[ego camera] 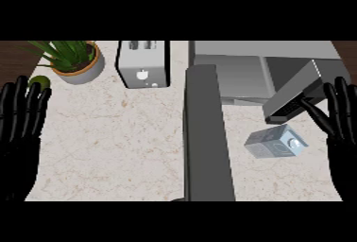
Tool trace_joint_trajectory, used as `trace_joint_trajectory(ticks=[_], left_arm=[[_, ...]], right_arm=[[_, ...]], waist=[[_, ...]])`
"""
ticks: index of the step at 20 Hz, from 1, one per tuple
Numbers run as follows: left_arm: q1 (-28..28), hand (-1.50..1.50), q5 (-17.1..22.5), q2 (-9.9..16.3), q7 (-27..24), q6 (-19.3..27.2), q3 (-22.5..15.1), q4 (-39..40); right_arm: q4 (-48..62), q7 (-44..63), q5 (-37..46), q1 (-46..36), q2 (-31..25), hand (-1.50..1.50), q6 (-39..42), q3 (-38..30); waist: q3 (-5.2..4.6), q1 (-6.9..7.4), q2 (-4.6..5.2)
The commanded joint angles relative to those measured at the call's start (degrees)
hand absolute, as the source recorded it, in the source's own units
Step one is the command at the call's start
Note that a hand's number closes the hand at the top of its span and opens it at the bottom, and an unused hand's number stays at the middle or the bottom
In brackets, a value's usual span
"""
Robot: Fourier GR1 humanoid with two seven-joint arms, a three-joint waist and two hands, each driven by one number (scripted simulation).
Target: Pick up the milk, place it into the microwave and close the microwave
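Observation:
A grey-blue milk carton (275, 142) with a round cap lies tilted on the pale counter, just in front of the microwave (279, 71). The microwave stands at the back right with its cavity showing, and its open door (207, 134) juts toward me as a long grey slab left of the carton. My right hand (339, 116) is at the right edge, open with fingers straight, a short way right of the carton and not touching it. My left hand (21, 116) rests open at the left edge, fingers up.
A silver toaster (143, 64) stands at the back centre-left. A potted green plant (70, 59) sits at the back left, with a small green fruit (39, 82) beside it near my left hand. The marbled counter (111, 142) spreads between the door and my left hand.

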Motion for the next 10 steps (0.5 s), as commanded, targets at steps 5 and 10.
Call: trace_joint_trajectory(ticks=[5,10], left_arm=[[0.6,-1.5,3.5,2.2,-1.1,-3.6,2.0,1.3],[2.9,-1.5,13.5,-0.5,1.2,-6.1,2.3,1.1]], right_arm=[[2.9,-10.6,-25.4,1.4,-6.4,-1.5,19.9,-8.0],[5.4,-10.9,-43.1,4.6,-13.5,-1.5,34.7,-12.6]], waist=[[2.36,-1.29,-1.06],[2.22,-1.36,-1.28]])
